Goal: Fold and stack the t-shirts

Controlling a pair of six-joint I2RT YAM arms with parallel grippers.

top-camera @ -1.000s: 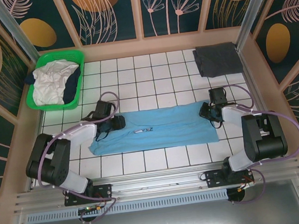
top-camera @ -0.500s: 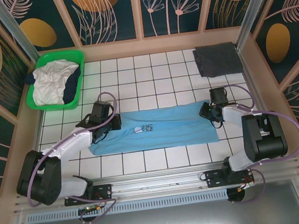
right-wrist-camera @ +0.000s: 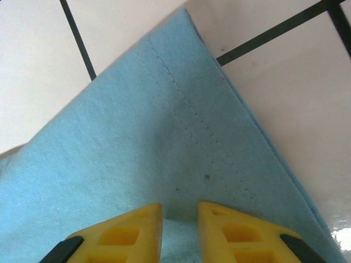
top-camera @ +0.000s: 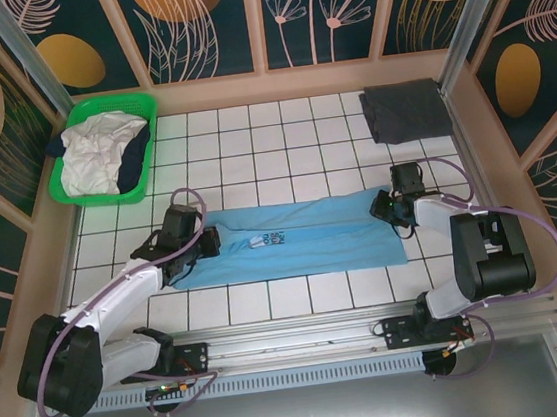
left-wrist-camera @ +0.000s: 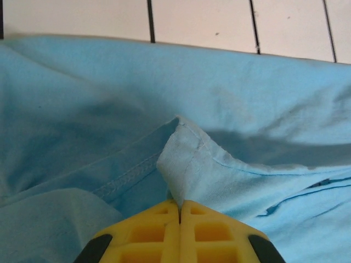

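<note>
A light blue t-shirt (top-camera: pixel 312 240) lies spread across the middle of the tiled table, its small print (top-camera: pixel 270 238) facing up. My left gripper (top-camera: pixel 205 243) is at the shirt's left part, shut on a raised fold of light blue cloth (left-wrist-camera: pixel 184 164) pinched between its yellow fingertips (left-wrist-camera: pixel 180 204). My right gripper (top-camera: pixel 387 206) sits at the shirt's right hemmed corner (right-wrist-camera: pixel 181 104), its jaws a little apart with light blue cloth filling the gap (right-wrist-camera: pixel 180 213). A folded dark grey t-shirt (top-camera: pixel 405 110) lies at the back right.
A green plastic basket (top-camera: pixel 151 142) stands at the back left, holding a white t-shirt (top-camera: pixel 92 159) and a navy one (top-camera: pixel 133 168). Patterned walls and metal posts close in the table on three sides.
My left gripper has shut on the shirt's left part and drawn slightly toward the near left, with its arm swinging out. The print has shifted a little. The right gripper has stayed put.
</note>
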